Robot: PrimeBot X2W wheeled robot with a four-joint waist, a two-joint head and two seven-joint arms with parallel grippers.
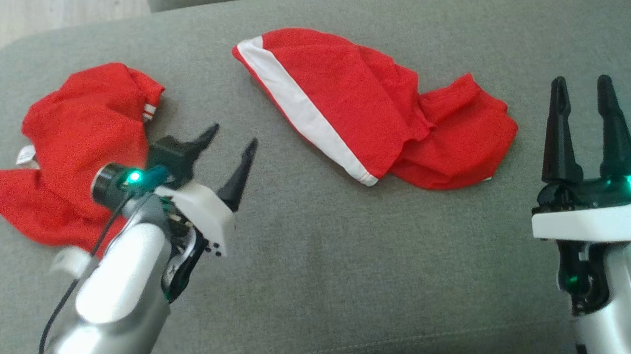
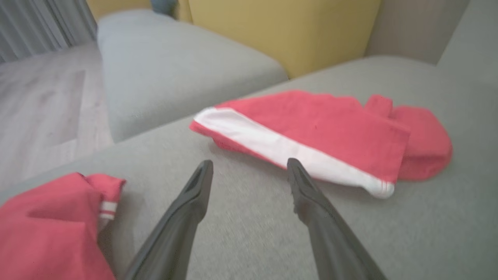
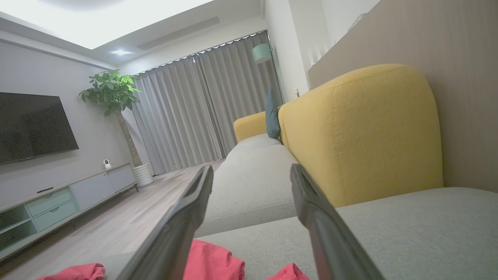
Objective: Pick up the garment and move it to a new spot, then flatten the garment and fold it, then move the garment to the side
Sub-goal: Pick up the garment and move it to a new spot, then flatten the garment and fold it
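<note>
Holding nothing | my left gripper (image 1: 233, 135): jaws spread, empty, beside crumpled red garment (image 1: 79, 132), left | my right gripper (image 1: 581, 79): spread, empty, near right | striped red garment (image 1: 343, 97): centre-far on sofa cushion (image 1: 321, 254), rumpled | my judgement: flattening, folding, moving aside outstanding

Grey sofa seat (image 1: 356, 285) — crumpled red garment (image 1: 75, 149) left, white-striped red garment (image 1: 355, 107) centre
</note>
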